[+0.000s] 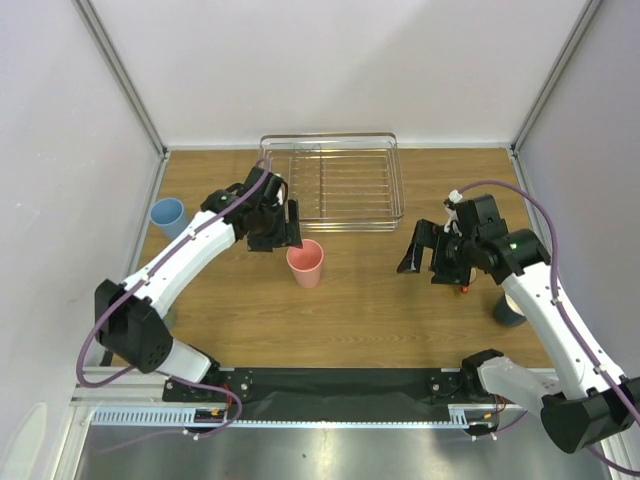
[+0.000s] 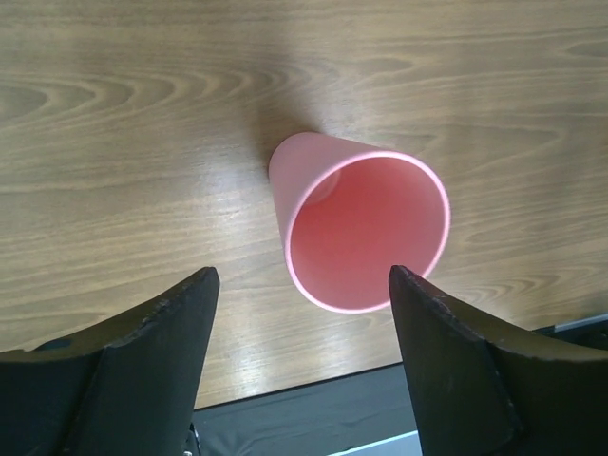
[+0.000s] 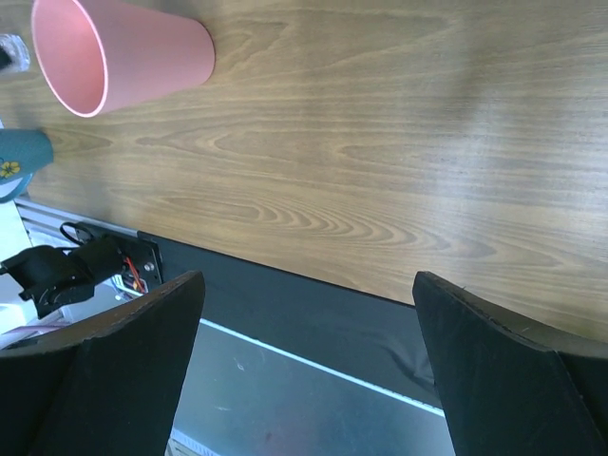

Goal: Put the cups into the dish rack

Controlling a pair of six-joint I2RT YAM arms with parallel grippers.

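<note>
Pink tumbler (image 1: 305, 263), light blue tumbler (image 1: 168, 216) and silver dish rack (image 1: 330, 137) sit on wood-grain table (image 1: 380, 310).

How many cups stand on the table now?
4: pink tumbler centre; light blue tumbler far left; teal cup beside left arm; dark cup behind right arm. Others may be hidden.

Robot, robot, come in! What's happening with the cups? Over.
Left gripper open, facing upright pink tumbler. Right gripper open, empty. Dish rack unloaded. Nothing blocking it.
</note>
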